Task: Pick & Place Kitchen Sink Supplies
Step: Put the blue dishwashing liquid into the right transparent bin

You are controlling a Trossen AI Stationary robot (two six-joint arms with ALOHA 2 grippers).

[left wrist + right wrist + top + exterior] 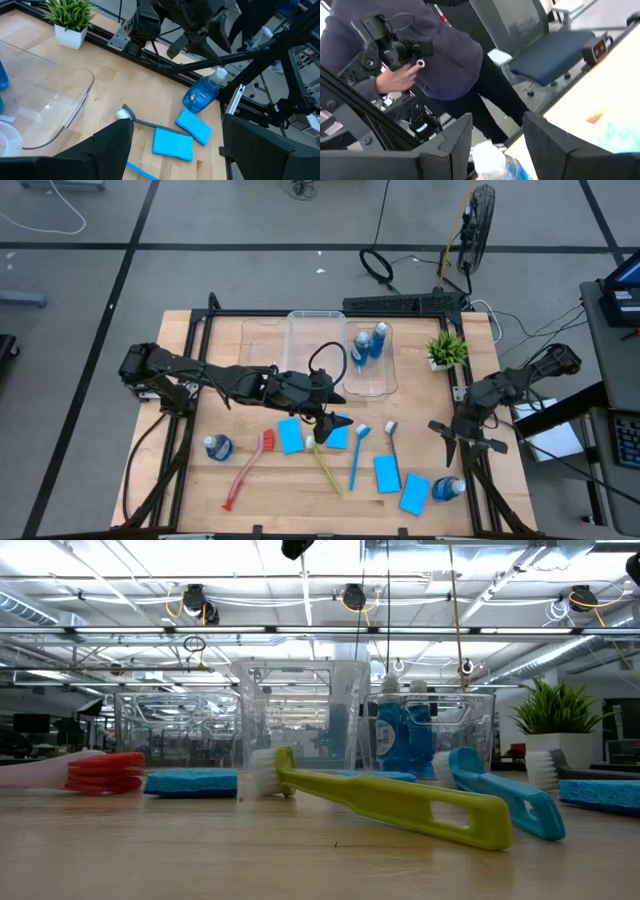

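My left gripper [328, 420] [175, 125] hangs open above the table's middle, over a light-blue sponge [340, 433], with nothing between its fingers. My right gripper [458, 445] [497, 120] stands open at the table's right edge, a short way off a standing blue bottle [448, 488] [495, 162]. More sponges [290, 436] [387, 473] [414, 493] lie flat on the wood. So do the red [245, 470], yellow-green [325, 465], blue [357, 455] and grey [392, 442] brushes. Another bottle [218, 447] stands at the left. Two bottles [370, 343] stand in a clear bin [385, 385].
A second clear bin [300, 330] stands beside the first at the back. A potted plant [447, 348] stands at the back right. A black frame rail [300, 312] runs along the table's far edge. In the right wrist view a person [420, 55] stands beyond the table by a chair [545, 50].
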